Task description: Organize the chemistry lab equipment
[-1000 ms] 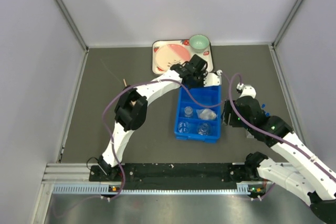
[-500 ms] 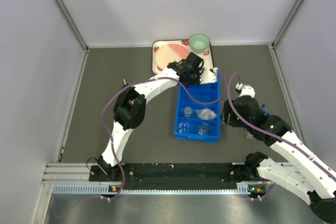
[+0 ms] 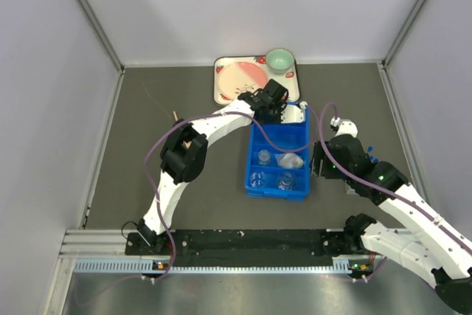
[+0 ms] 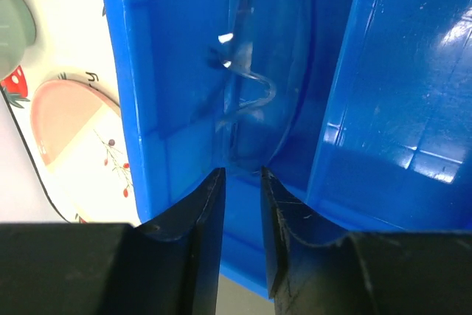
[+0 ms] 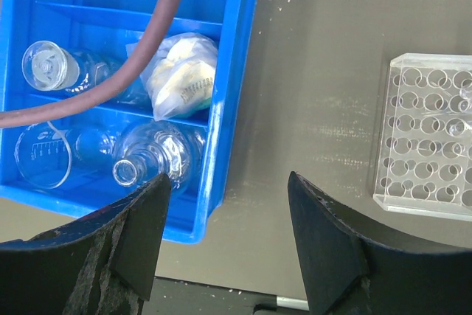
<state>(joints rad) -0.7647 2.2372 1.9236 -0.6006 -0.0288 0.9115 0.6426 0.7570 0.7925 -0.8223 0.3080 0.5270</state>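
Colours I saw on the dark grey tabletop [image 3: 354, 94]
The bin [image 3: 277, 195] was blue, its glassware [image 5: 158, 154] clear; at the far edge, a white tray [image 3: 219, 85] printed with red strawberries carried a pink plate [image 3: 243, 77] and a green bowl [image 3: 279, 59].

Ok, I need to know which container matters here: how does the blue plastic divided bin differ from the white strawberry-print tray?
The blue plastic divided bin is deep-walled with compartments; the white strawberry-print tray is shallow and undivided. The bin holds clear glassware; the tray carries a pink plate and green bowl. The bin sits in front; the tray lies behind it. Both are rectangular.
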